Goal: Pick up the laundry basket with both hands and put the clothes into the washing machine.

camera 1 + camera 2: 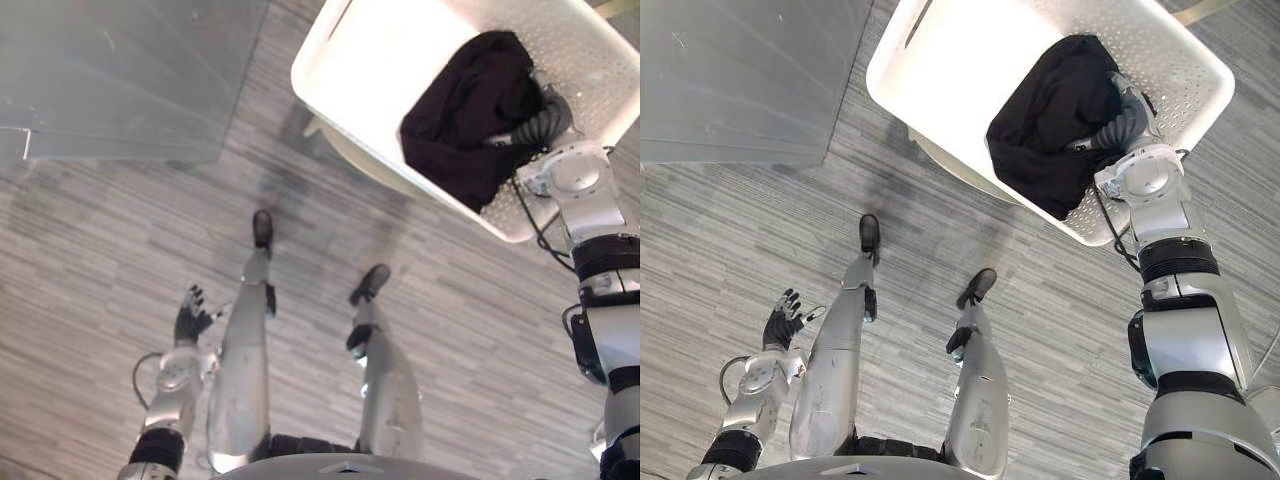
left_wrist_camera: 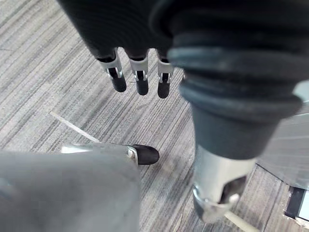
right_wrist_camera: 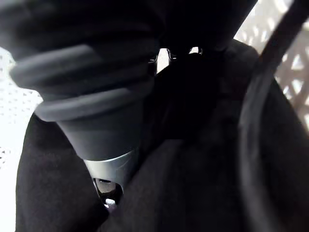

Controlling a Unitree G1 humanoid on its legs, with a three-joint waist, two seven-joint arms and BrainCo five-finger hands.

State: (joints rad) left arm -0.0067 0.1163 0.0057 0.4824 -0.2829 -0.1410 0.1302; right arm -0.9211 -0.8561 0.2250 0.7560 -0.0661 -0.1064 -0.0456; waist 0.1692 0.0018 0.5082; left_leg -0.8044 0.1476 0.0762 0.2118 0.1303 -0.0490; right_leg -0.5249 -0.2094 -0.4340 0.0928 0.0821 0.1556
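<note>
Nearest the robot, the left hand (image 1: 190, 315) hangs low at its left side above the grey plank floor (image 1: 90, 260). Its fingers (image 2: 140, 79) are straight and a little apart, holding and touching nothing. Farther out on the right, the right hand (image 1: 1127, 118) reaches over the near rim of the white laundry basket (image 1: 960, 60) and sinks into the black clothes (image 1: 1050, 125) heaped there. Only its dark ribbed cover stands clear of the cloth; the rest is buried, and the right wrist view is mostly dark folds, so whether this hand grips the cloth or merely lies in it cannot be told. The clothes lie in the basket's right-hand part, against the perforated wall, and the rest of its white inside is bare. The basket's far corner is cut off by the frame. A pale curved edge (image 1: 350, 150) shows under it, too little to make out. Beyond, to the far left, lies a smooth grey panel (image 1: 120, 70), also cut off.
</note>
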